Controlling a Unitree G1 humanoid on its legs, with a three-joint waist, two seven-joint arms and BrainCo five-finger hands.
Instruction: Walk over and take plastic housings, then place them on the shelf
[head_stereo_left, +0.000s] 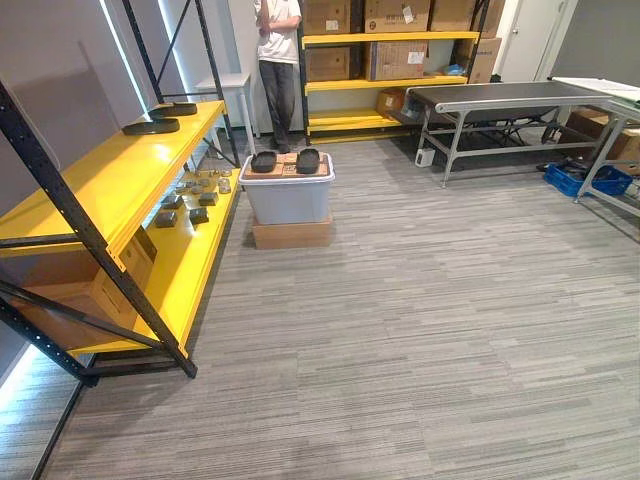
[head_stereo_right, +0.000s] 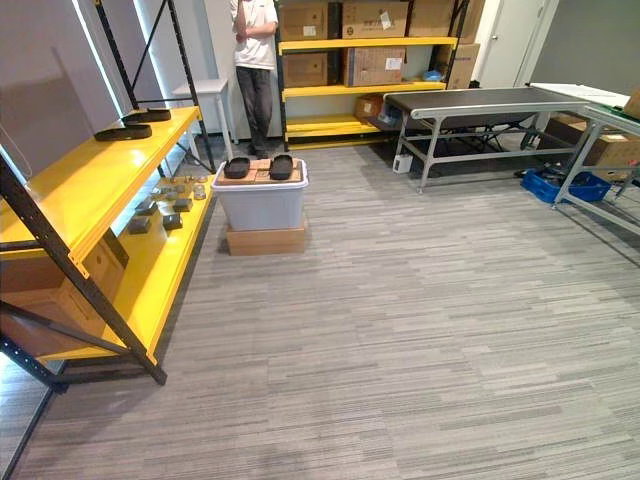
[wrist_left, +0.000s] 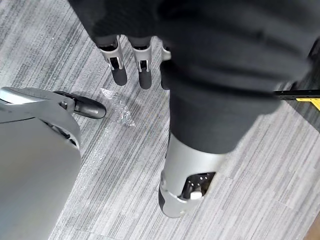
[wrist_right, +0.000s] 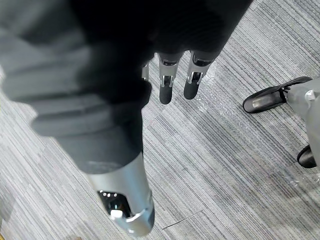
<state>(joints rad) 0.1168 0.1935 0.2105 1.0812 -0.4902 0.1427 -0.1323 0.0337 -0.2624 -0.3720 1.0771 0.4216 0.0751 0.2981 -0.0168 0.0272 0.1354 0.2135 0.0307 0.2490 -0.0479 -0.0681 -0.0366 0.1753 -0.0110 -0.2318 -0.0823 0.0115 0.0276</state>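
Left hand (wrist_left: 120, 74), right hand (wrist_right: 166, 90): slack, empty

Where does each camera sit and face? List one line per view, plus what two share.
Left eye view: on the head, looking down-forward at yellow shelf, bin carrying plastic housings, a person.
Right eye view: beside it, same scene, conveyor table too.
Left wrist view: on that wrist, along the open left hand to the floor.
Right wrist view: likewise, open right hand.
Both wrist views share the striped floor.
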